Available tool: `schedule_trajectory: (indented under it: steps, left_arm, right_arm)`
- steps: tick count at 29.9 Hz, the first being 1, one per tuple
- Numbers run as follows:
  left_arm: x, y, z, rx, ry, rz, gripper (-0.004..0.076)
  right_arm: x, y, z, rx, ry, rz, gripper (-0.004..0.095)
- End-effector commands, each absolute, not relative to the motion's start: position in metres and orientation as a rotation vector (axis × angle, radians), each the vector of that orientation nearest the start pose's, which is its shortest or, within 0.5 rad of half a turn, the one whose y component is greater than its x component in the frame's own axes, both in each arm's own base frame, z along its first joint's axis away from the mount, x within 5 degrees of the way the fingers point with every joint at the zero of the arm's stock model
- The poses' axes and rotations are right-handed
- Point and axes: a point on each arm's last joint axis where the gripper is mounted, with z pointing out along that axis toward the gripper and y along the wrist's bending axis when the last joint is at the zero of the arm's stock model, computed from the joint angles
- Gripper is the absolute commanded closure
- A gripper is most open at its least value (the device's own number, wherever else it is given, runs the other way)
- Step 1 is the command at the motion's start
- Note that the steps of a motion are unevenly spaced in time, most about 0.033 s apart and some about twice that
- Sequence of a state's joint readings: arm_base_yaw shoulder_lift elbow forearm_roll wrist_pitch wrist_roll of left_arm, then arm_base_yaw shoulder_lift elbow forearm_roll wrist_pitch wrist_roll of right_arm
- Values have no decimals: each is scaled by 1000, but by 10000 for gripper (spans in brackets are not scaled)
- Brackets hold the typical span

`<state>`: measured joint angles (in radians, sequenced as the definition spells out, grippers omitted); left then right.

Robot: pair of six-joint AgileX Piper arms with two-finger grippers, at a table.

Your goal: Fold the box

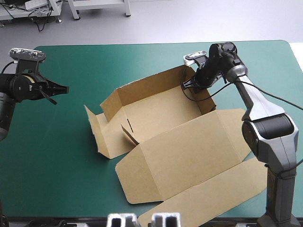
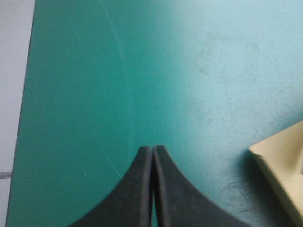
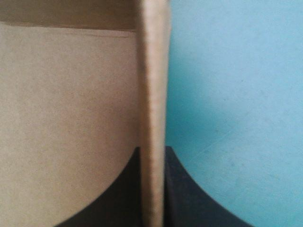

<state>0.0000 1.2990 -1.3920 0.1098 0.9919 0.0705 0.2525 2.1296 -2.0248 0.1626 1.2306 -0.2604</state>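
High view: we see the brown cut-board box [image 1: 156, 118] mid-table on the teal-green table cover [image 1: 61, 161]. Its far wall [image 1: 142, 90] and right end wall [image 1: 203, 97] are raised, the left end flaps [image 1: 102, 132] splay out low, and the wide lid panel [image 1: 180, 151] lies flat toward the near edge. Our right gripper [image 1: 191, 85], two black fin fingers, pinches the top edge of the right end wall near the far-right corner. Right wrist view confirms: board sandwiched betw. the fingers, all but pressed together. Our left gripper [image 1: 64, 88] hangs at the left, well apart from the box, fingers pressed together on nothing. Risks, as we judge: the grip is on a thin edge only, so an angled pull could slip off or crease the wall. W/ the left side unsupported, the whole sheet may drag across the cover, or the far wall flop back. Around the box we see only bare cover. The splayed left flaps are what stands in the left arm's way.
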Motion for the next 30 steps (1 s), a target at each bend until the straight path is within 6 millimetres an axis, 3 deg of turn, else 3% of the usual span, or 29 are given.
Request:
schedule_trajectory:
  steps: [1, 10, 15, 20, 30]
  left_arm:
    - [260, 15, 429, 41, 2263, 243, 734]
    - [259, 23, 428, -60, 2265, 331, 734]
    - [264, 24, 415, -48, 2304, 345, 734]
    - [278, 15, 396, -43, 2336, 205, 734]
    - [302, -35, 384, 235, 2239, -435, 734]
  right_arm:
    - [421, 108, 349, -617, 2572, 260, 928]
    - [374, 57, 436, -489, 2345, 366, 928]
    - [353, 35, 466, -439, 2249, 400, 928]
    - [344, 30, 477, -421, 2208, 436, 928]
    - [343, 37, 480, -478, 2160, 513, 928]
